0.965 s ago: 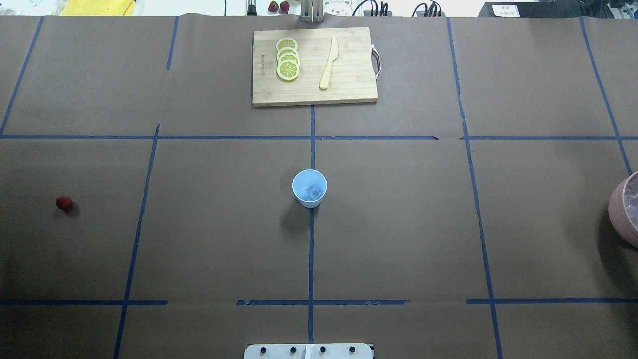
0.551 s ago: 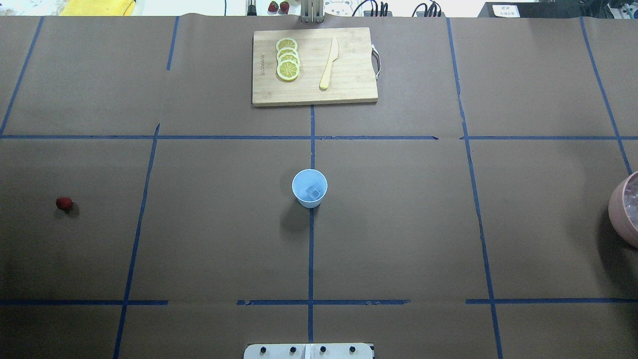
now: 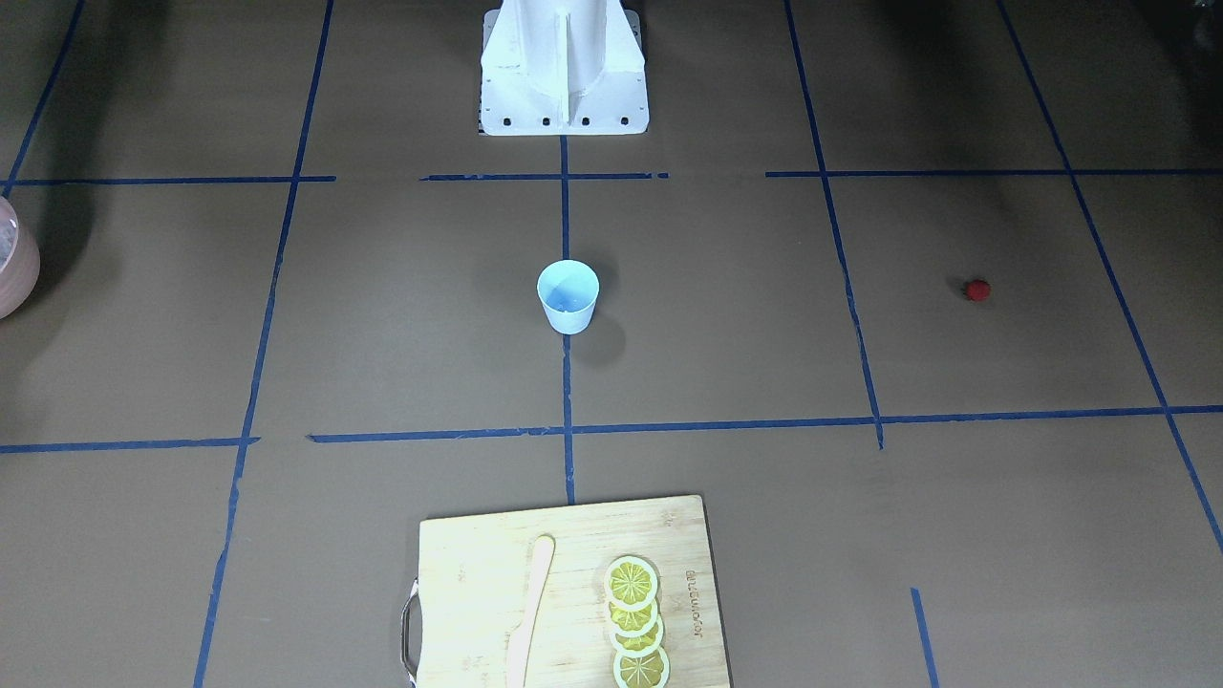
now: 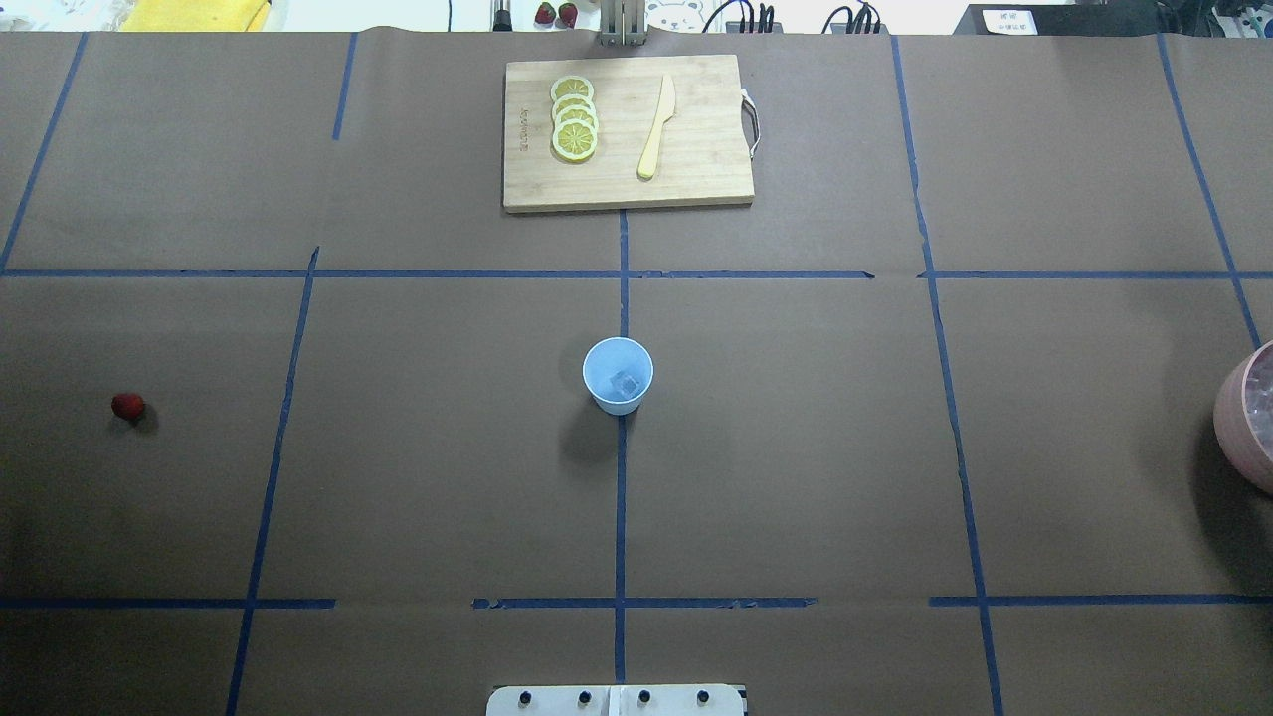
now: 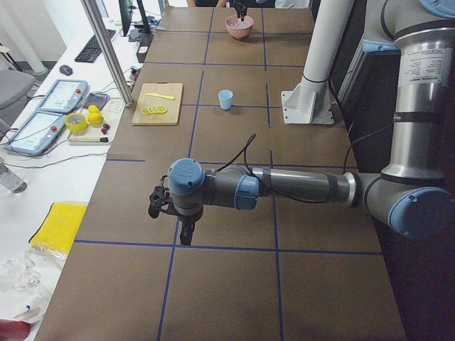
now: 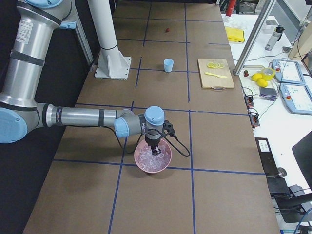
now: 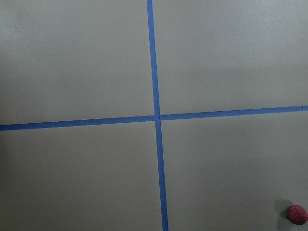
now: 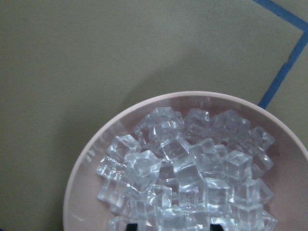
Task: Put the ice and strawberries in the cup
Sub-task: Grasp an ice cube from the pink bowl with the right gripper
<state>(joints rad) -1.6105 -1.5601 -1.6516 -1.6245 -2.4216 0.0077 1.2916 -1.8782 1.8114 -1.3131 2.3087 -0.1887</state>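
Observation:
The pale blue cup (image 4: 618, 375) stands upright at the table's middle, with one clear ice cube (image 4: 625, 383) on its bottom. A small red strawberry (image 4: 127, 405) lies alone far to the left, and it also shows in the left wrist view's lower right corner (image 7: 297, 214). More ice (image 8: 187, 168) fills the pink bowl (image 8: 91, 159). My right gripper (image 6: 155, 149) reaches down into that bowl; two dark fingertips (image 8: 132, 226) sit apart at the frame's bottom edge among the cubes. My left gripper (image 5: 186, 231) hangs high over the table, and whether it is open or shut I cannot tell.
A wooden cutting board (image 4: 627, 134) at the far middle carries several lemon slices (image 4: 574, 119) and a wooden knife (image 4: 656, 127). The pink bowl (image 4: 1248, 418) sits at the right edge. The robot's white base (image 3: 564, 67) is at the near side.

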